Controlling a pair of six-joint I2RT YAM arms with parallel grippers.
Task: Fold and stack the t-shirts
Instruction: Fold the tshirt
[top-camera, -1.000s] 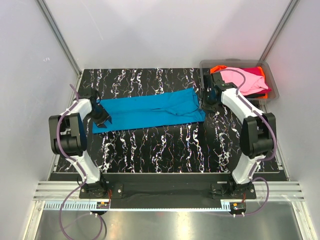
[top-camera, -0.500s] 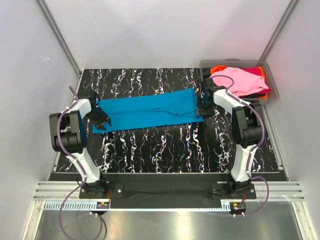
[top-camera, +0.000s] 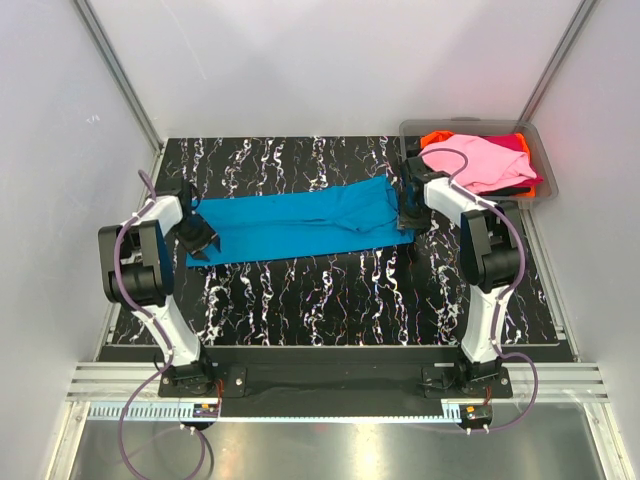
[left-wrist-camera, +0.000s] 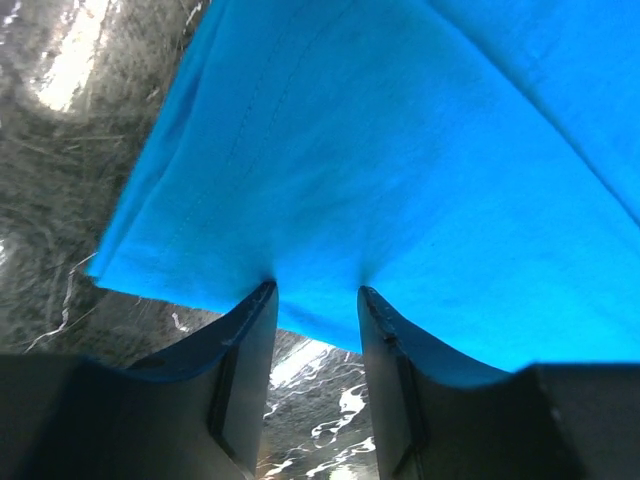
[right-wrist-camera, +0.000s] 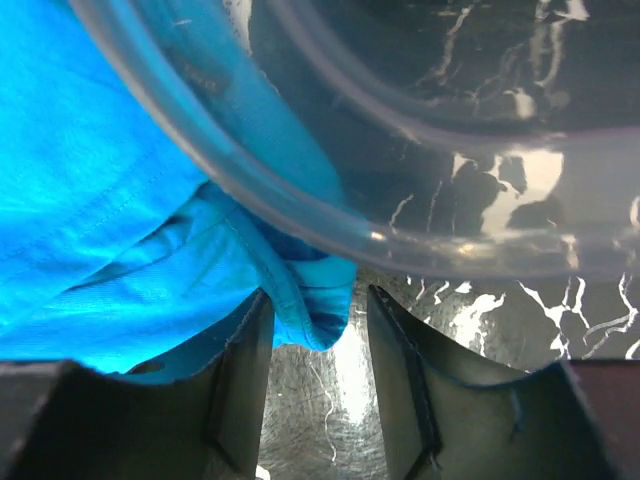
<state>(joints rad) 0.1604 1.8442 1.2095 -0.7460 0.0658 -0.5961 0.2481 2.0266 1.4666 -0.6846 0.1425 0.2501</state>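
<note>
I count one turquoise t-shirt left of the bin and at least three more inside it: pink shirt, orange shirt, magenta shirt. One bin; left arm, right arm.

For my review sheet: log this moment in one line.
left gripper: open at turquoise t-shirt edge | right gripper: open astride its corner

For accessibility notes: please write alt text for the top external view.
A turquoise t-shirt, folded into a long strip, lies across the black marbled table, the left pincer at its left end and the right pincer at its right end. A clear bin at the far right corner holds a pink shirt and an orange shirt.
</note>
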